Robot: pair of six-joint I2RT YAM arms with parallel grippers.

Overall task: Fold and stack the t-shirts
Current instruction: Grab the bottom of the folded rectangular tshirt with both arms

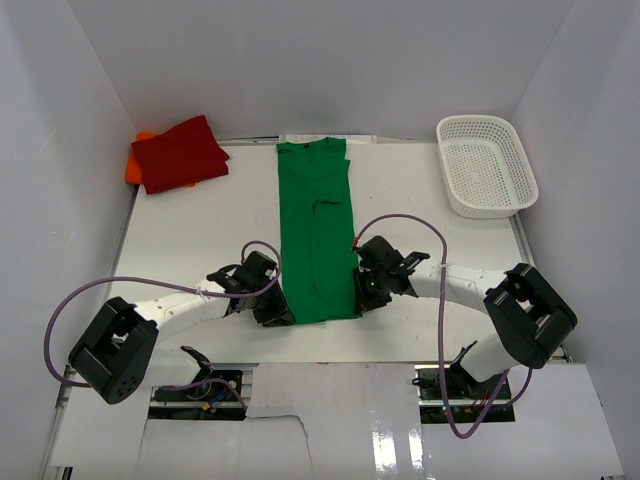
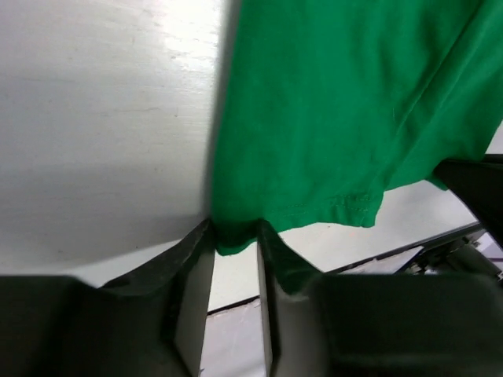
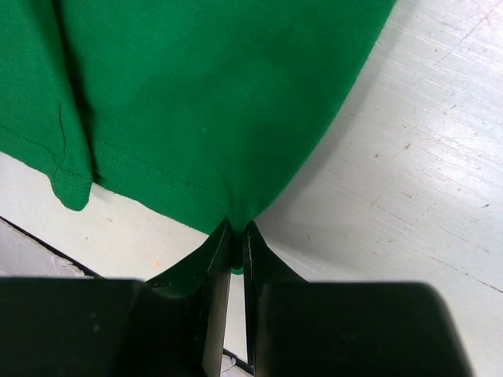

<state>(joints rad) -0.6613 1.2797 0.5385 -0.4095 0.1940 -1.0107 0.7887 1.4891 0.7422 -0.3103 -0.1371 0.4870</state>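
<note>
The bright green t-shirt [image 1: 315,225] lies as a long narrow strip down the middle of the table, collar end far. My left gripper [image 1: 272,308] is closing on its near left corner; the left wrist view shows green cloth [image 2: 338,102] bunched between the tips of the left gripper [image 2: 234,236]. My right gripper [image 1: 362,293] is shut on the near right corner; the right wrist view shows the hem of the green cloth [image 3: 204,94] pinched in the narrow gap of the right gripper [image 3: 236,236]. The red t-shirt [image 1: 180,152] lies folded at the far left on the orange one [image 1: 135,165], which only peeks out.
A white mesh basket [image 1: 487,165] stands at the far right. White walls enclose the table on three sides. The table's near edge [image 1: 330,355] runs just behind both grippers.
</note>
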